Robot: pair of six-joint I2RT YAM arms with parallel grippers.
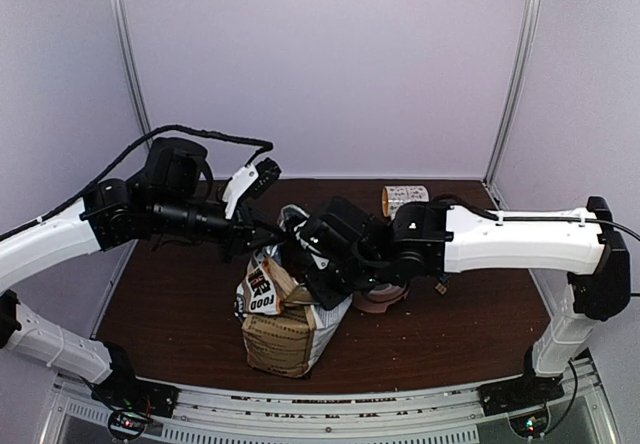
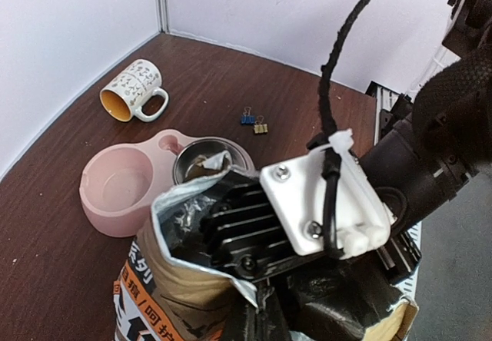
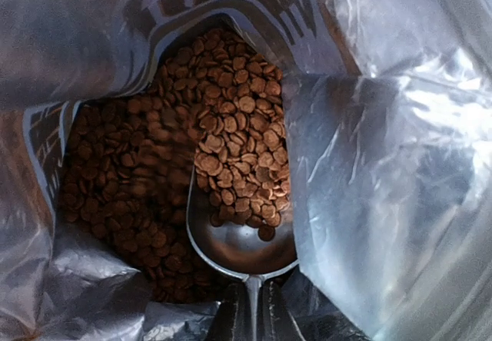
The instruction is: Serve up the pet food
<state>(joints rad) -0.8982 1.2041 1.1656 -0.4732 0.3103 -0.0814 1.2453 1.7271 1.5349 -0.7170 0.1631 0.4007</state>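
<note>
The pet food (image 3: 146, 172) is a heap of reddish-brown kibble inside the open kraft "FOOD" bag (image 1: 282, 326), which is lined with silver foil (image 3: 384, 172). My right gripper (image 3: 252, 314) reaches down into the bag and is shut on the handle of a metal scoop (image 3: 242, 237). The scoop's bowl is partly filled with kibble (image 3: 242, 172). My left gripper (image 2: 265, 314) is shut on the bag's torn top rim (image 2: 184, 268) and holds the mouth open. The right arm's wrist (image 2: 254, 226) fills the bag opening in the left wrist view.
A pink double bowl (image 2: 115, 203) with a steel insert (image 2: 201, 160) stands just to the right of the bag; in the top view it shows as (image 1: 385, 299). A patterned mug (image 2: 135, 87) lies on its side at the back. Two binder clips (image 2: 254, 122) lie beyond the bowl.
</note>
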